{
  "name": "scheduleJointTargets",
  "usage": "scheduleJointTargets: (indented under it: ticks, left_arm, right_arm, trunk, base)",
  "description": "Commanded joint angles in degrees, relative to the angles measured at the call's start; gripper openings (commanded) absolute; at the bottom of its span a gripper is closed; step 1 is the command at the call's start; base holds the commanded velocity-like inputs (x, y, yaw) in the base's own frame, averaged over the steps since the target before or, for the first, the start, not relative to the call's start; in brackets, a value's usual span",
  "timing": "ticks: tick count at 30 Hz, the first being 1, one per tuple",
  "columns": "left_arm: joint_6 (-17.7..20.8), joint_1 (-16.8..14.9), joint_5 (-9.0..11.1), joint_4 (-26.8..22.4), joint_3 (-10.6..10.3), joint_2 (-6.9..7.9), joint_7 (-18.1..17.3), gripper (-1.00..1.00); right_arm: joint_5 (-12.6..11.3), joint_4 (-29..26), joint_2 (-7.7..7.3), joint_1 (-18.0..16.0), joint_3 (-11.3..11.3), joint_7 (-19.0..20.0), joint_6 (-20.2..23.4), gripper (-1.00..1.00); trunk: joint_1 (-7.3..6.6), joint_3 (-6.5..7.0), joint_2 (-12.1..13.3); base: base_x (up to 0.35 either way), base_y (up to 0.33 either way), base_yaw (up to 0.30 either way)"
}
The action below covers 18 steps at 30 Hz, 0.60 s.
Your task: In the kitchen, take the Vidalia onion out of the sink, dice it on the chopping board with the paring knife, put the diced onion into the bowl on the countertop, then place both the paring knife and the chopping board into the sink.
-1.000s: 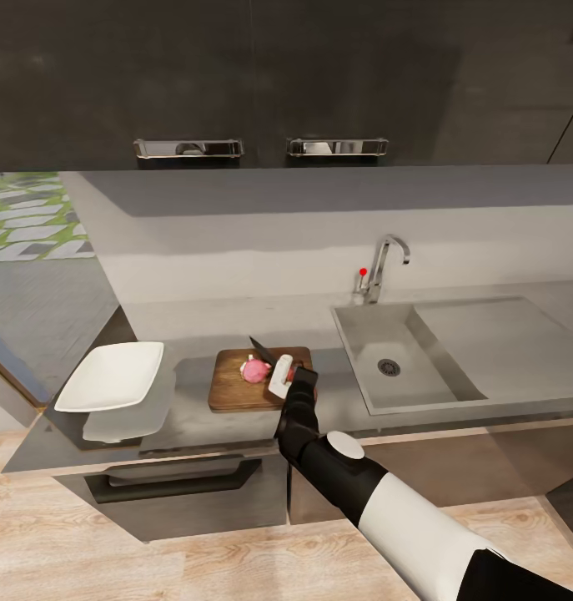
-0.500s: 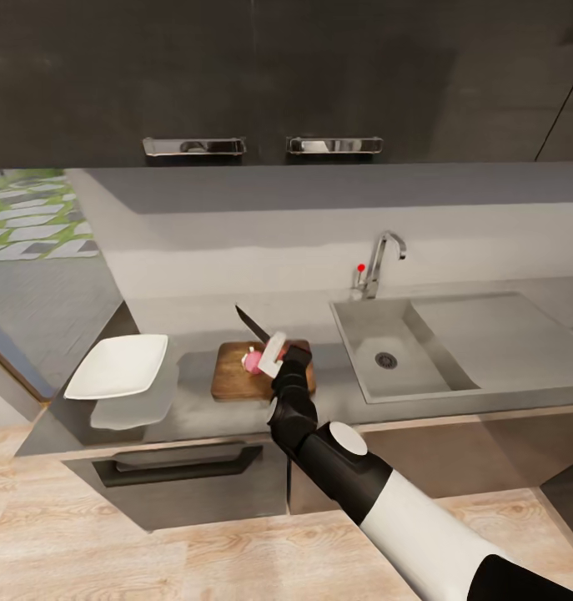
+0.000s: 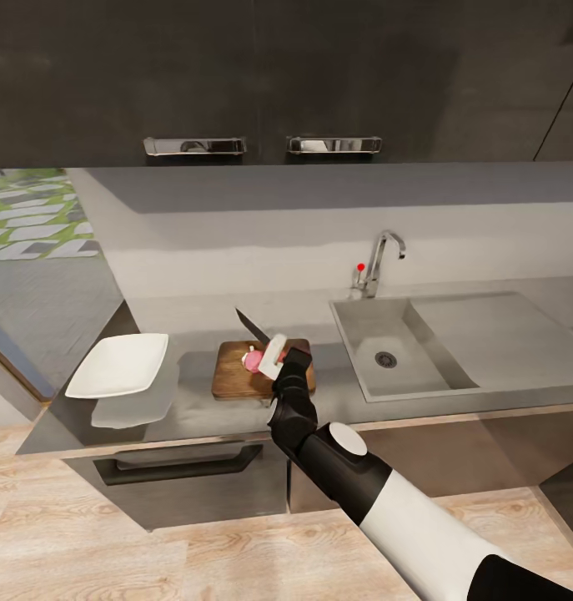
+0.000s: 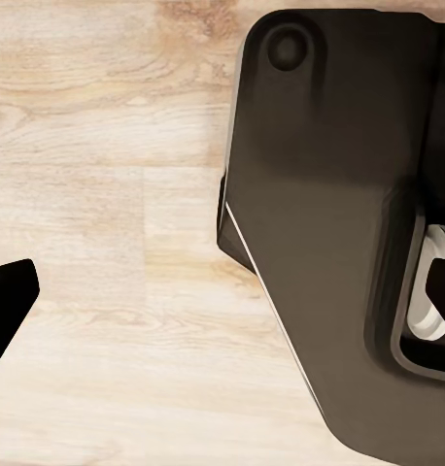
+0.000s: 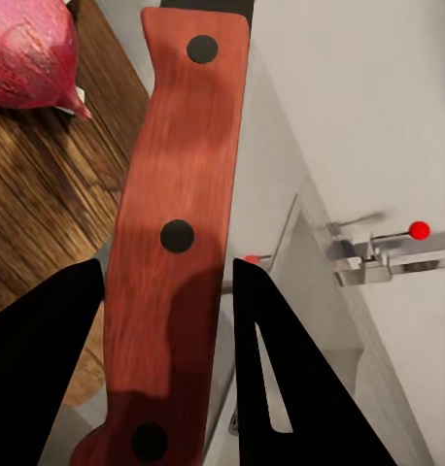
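While gripped — knife above onion

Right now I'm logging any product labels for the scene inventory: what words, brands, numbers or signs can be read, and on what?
None: no readable text in any view.
The paring knife handle carries only three dark rivets, no brand.
The chopping board, bowl, sink and cabinet fronts are unmarked.
The tap's red knob is plain colour, no sign.
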Motion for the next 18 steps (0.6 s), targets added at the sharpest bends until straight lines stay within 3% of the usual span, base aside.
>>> scheduleJointTargets:
  ticks: [1, 7, 18]
  left_arm:
    - [-0.06, 0.04, 0.32, -0.12, -0.09, -0.01, 0.03, 1.0]
    - [-0.06, 0.04, 0.32, -0.12, -0.09, -0.01, 0.03, 1.0]
    - [-0.06, 0.04, 0.32, 0.19, -0.09, -0.01, 0.03, 1.0]
  right_arm:
    - [-0.02, 0.02, 0.0, -0.08, 0.16, -0.13, 0.32, -1.0]
    - [0.03, 5.1, 0.0, 0.04, 0.46, 0.15, 0.16, -1.0]
    - [0.01, 7.86, 0.0, 0.02, 0.52, 0.33, -0.16, -1.0]
  trunk:
    - [0.04, -0.1, -0.11]
    - [0.04, -0.1, -0.11]
    - [0.04, -0.1, -0.11]
  base:
    - [0.0, 0.0, 0.0]
    - [0.0, 0.0, 0.0]
    - [0.0, 0.0, 0.0]
